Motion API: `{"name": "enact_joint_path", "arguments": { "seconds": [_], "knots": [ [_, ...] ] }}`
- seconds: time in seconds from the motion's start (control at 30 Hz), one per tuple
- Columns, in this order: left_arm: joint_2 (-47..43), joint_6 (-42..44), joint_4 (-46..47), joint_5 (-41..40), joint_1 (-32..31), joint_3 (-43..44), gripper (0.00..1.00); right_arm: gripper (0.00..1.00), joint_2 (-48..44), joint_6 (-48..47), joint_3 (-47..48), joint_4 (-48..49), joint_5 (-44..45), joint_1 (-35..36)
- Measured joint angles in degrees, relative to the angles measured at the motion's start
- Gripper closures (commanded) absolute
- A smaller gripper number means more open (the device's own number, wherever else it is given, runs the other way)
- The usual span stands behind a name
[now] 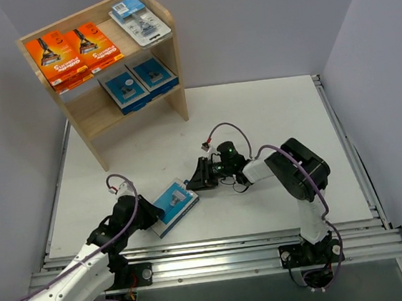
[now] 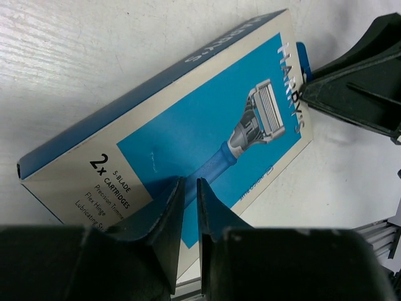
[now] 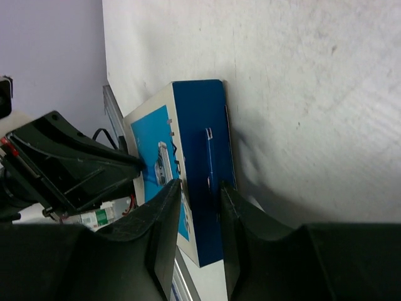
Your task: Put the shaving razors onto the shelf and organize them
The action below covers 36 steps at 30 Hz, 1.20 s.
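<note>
The light wooden two-tier shelf (image 1: 86, 130) in the upper left of the overhead view already carries most of the stock. Two bright orange razor boxes (image 1: 54, 56) and a clear blister pack with a blue header (image 1: 140, 20) lie flat on its top tier. Two grey-and-blue razor boxes (image 1: 124, 90) sit side by side on the lower tier.

One grey-and-blue razor box picturing a blue razor (image 1: 176, 205) is left, low and left of centre on the white surface (image 1: 271, 129). It lies flat on the surface between the two arms.

The right hand (image 3: 197, 188) is opening at this box's dark blue narrow edge. The left hand (image 2: 188, 185) reaches over the opposite end, its fingers nearly together with only a thin slit. I cannot tell whether they pinch anything.

As I judge it, five packs are placed, and this last one must go up, probably beside its matching boxes on the lower tier.
</note>
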Motion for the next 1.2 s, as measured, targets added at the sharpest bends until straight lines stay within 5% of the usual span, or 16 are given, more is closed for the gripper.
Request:
{"name": "enact_joint_path", "arguments": {
  "seconds": [0.47,1.2],
  "knots": [
    [11.4,1.2,7.7,-2.6,-1.1,3.0,0.76,0.70,-5.1,5.8,-12.1,10.2,0.3,0.0],
    [33.6,8.9,26.0,-5.1,-3.5,11.8,0.77,0.74,-13.7,7.6,-17.9,10.2,1.5,1.7]
  ]
}}
